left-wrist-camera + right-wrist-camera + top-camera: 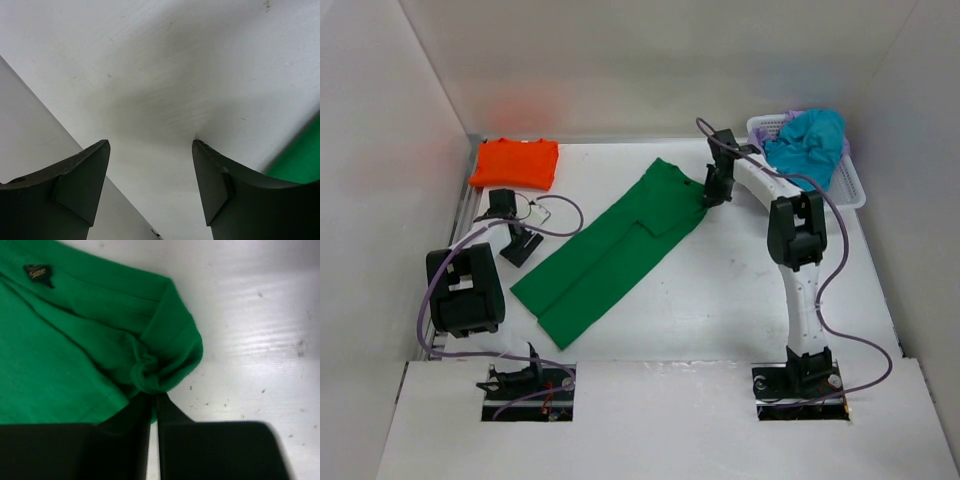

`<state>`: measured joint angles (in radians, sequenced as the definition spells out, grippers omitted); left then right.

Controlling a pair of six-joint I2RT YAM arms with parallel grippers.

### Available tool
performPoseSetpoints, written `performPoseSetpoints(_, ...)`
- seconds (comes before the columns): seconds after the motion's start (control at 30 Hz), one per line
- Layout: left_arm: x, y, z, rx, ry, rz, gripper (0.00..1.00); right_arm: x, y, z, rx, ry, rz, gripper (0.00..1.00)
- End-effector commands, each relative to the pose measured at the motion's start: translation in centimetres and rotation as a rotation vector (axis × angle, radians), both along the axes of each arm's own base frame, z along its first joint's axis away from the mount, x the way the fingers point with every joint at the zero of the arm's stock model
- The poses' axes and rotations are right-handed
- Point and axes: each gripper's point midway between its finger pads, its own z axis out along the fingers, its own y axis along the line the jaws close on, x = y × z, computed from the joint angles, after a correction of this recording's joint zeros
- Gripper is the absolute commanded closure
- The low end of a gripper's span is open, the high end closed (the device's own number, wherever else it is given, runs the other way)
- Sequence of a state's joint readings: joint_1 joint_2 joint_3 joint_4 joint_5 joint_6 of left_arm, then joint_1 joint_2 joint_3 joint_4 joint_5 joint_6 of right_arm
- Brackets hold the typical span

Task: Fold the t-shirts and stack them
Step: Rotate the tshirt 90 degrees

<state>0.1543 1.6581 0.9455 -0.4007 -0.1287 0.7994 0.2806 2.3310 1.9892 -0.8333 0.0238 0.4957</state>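
Observation:
A dark green t-shirt (610,250) lies folded lengthwise in a long diagonal strip across the table middle. My right gripper (706,196) is shut on its far right corner, where the cloth (150,372) bunches at the fingertips. The collar label (36,274) shows in the right wrist view. An orange t-shirt (516,162) lies folded at the far left. A teal t-shirt (807,143) is heaped in the basket over a purple one (792,112) that barely shows. My left gripper (150,150) hangs open over bare table, left of the green strip (300,160).
The white lattice basket (853,185) stands at the far right corner. White walls enclose the table on three sides. A metal rail (465,215) runs along the left edge. Purple cables loop from both arms over the table.

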Motion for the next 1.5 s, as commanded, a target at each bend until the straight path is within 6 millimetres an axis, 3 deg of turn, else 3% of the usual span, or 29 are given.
performPoseSetpoints(0.0, -2.3, -0.9, -1.1, -0.056, 0.057, 0.036, 0.34, 1.0, 0.6, 0.4, 0.032, 0.001, 0.002, 0.99)
performPoseSetpoints(0.1, -2.4, -1.7, -0.7, -0.074, 0.061, 0.028, 0.34, 4.4, 1.0, 0.9, 0.039, -0.058, -0.005, 1.0)
performPoseSetpoints(0.2, -2.3, -4.4, -0.5, -0.149, 0.071, -0.011, 0.34, 10.7, 3.0, 3.6, 0.1, -0.248, 0.008, 0.97)
performPoseSetpoints(0.27, -2.3, -6.8, -0.7, -0.211, 0.095, -0.046, 0.34, 14.3, 4.2, 6.2, 0.169, -0.404, 0.002, 0.83)
performPoseSetpoints(0.3, -2.3, -7.7, -1.0, -0.231, 0.109, -0.058, 0.34, 15.4, 4.5, 7.2, 0.2, -0.459, -0.008, 0.69)
performPoseSetpoints(0.33, -2.2, -8.5, -1.3, -0.239, 0.12, -0.065, 0.35, 16.1, 4.8, 8.1, 0.228, -0.501, -0.01, 0.51)
performPoseSetpoints(0.37, -2.1, -9.2, -1.5, -0.247, 0.129, -0.068, 0.35, 16.4, 4.9, 9.1, 0.249, -0.531, -0.003, 0.42)
performPoseSetpoints(0.43, -2.1, -10.3, -2.2, -0.255, 0.156, -0.076, 0.36, 15.7, 4.7, 10.8, 0.245, -0.56, 0.022, 0.31)
performPoseSetpoints(0.57, -2.8, -11.3, -3.4, -0.262, 0.207, -0.061, 0.37, 11.1, 2.5, 13.6, 0.145, -0.541, 0.046, 0.28)
performPoseSetpoints(0.7, -4.5, -11.4, -4.2, -0.288, 0.25, -0.007, 0.4, 3.0, 3.0, 14.9, 0.101, -0.527, 0.022, 0.29)
performPoseSetpoints(0.87, -6.8, -12.0, -4.0, -0.357, 0.257, 0.027, 0.4, -8.3, 6.5, 13.1, 0.195, -0.5, 0.009, 0.29)
performPoseSetpoints(1.07, -9.0, -13.8, -3.7, -0.471, 0.288, 0.036, 0.4, -20.3, 13.2, 8.7, 0.343, -0.364, 0.052, 0.31)
performPoseSetpoints(1.23, -9.2, -14.1, -3.2, -0.521, 0.262, 0.054, 0.41, -26.5, 18.7, 6.3, 0.472, -0.232, 0.033, 0.35)
performPoseSetpoints(1.47, -8.6, -12.7, -1.9, -0.575, 0.165, 0.103, 0.41, -32.5, 24.1, 3.1, 0.529, -0.073, 0.007, 0.45)
